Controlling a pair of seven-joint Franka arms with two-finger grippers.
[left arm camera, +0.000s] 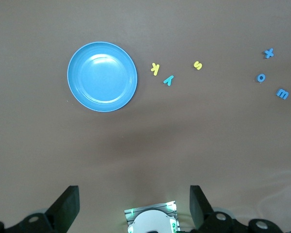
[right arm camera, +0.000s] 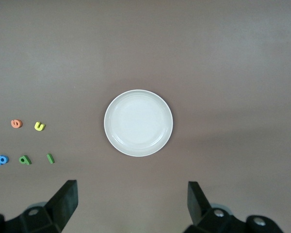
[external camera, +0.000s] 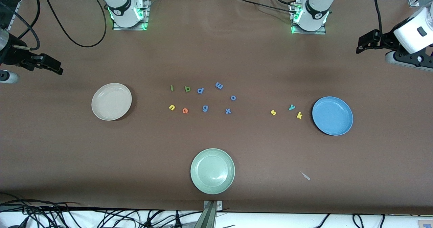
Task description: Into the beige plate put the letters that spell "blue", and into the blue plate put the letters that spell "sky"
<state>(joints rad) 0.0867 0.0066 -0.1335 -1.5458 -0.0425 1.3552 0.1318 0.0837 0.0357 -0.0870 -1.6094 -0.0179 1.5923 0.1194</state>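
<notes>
The beige plate (external camera: 111,101) (right arm camera: 138,123) lies empty toward the right arm's end, the blue plate (external camera: 332,115) (left arm camera: 102,76) empty toward the left arm's end. Green l (external camera: 172,88), green b (external camera: 187,89), yellow u (external camera: 172,107) and orange e (external camera: 185,110) lie mid-table. Beside the blue plate sit yellow s (external camera: 273,112), teal y (external camera: 291,107) and yellow k (external camera: 299,115). My left gripper (external camera: 360,47) (left arm camera: 133,200) hangs open and high over its table end. My right gripper (external camera: 55,67) (right arm camera: 132,199) hangs open over the other end. Neither holds anything.
All-blue letters p (external camera: 200,90), m (external camera: 219,85), o (external camera: 233,97), g (external camera: 205,108) and x (external camera: 228,111) lie among the mid-table letters. A pale green plate (external camera: 212,171) sits nearer the front camera. A small white scrap (external camera: 305,176) lies beside it.
</notes>
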